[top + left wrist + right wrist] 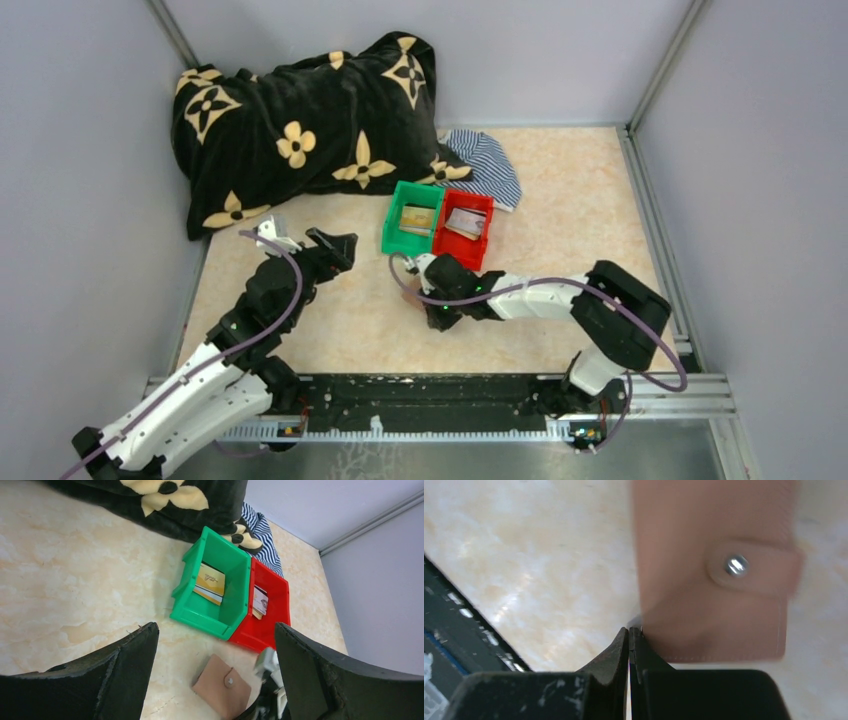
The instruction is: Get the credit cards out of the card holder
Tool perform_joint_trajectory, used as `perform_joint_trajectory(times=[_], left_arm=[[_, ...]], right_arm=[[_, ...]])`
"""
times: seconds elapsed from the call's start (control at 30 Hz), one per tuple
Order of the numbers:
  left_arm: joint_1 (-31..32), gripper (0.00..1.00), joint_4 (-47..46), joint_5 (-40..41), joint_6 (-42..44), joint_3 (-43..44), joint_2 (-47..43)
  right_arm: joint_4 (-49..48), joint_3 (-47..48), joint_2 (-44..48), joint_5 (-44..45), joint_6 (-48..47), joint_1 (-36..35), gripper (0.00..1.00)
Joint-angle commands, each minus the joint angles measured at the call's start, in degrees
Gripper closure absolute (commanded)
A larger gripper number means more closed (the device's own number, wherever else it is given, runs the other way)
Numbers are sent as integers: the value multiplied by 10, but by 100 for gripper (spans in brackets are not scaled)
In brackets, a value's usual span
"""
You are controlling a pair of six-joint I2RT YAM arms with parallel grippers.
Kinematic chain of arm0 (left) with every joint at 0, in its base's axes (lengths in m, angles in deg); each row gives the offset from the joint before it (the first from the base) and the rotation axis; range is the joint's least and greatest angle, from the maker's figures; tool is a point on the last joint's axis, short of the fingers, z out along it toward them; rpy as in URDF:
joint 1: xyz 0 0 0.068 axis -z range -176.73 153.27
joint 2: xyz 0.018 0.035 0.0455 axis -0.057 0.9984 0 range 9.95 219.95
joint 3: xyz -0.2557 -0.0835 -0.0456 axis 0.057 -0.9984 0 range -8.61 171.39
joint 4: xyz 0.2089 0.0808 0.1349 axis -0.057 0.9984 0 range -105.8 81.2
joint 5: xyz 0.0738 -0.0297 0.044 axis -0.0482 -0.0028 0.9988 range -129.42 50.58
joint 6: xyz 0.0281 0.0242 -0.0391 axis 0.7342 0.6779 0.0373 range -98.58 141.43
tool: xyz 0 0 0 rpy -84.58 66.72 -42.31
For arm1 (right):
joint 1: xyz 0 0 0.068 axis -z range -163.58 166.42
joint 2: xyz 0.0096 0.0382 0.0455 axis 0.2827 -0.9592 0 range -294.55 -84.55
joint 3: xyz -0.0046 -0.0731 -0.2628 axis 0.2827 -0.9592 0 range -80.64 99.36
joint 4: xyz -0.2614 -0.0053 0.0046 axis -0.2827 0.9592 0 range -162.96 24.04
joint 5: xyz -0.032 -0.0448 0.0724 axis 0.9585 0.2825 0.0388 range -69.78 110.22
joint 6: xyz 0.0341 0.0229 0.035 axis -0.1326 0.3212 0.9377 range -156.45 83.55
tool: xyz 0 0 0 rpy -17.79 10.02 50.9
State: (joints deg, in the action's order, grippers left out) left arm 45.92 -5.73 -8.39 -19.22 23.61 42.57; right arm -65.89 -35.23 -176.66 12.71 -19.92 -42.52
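The card holder [714, 580], a brown wallet, lies snapped shut on the table in front of the bins; it also shows in the left wrist view [222, 686]. At least two overlapping credit cards, the top one gold-tan, lie in the green bin [200, 617]. A silvery-grey card [260, 600] lies in the red bin [250, 637]. My right gripper [630, 630] is shut, its tips at the wallet's near corner, with nothing visibly between them. In the top view the right gripper [430, 305] hides most of the wallet. My left gripper [215, 627] is open and empty, held above the table left of the bins.
A black pillow with cream flowers [300, 120] lies at the back left. A striped cloth [485, 165] lies behind the bins. Grey walls close in three sides, and a black rail [430, 400] runs along the near edge.
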Motion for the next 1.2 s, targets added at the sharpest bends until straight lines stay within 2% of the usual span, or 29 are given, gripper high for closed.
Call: perform_joint_trajectory(times=[0.0, 0.2, 0.4, 0.53, 0.9, 1.03, 1.17], left_arm=[[1, 9, -22, -3, 15, -1, 3], [1, 9, -29, 0, 26, 0, 11], [1, 8, -39, -6, 27, -1, 23], [1, 8, -40, -9, 25, -6, 28], [1, 8, -20, -4, 22, -8, 24], [1, 8, -18, -6, 19, -13, 24], [1, 8, -14, -3, 19, -14, 25]], right_arm=[[41, -40, 68, 46, 1, 57, 100], [97, -36, 139, 72, -17, 110, 100], [94, 32, 142, 25, -16, 93, 100], [75, 80, 92, 32, -24, 85, 100], [41, 202, -116, 64, -60, 85, 100], [32, 211, -142, 56, -60, 81, 100], [39, 184, -119, 53, -60, 65, 100]])
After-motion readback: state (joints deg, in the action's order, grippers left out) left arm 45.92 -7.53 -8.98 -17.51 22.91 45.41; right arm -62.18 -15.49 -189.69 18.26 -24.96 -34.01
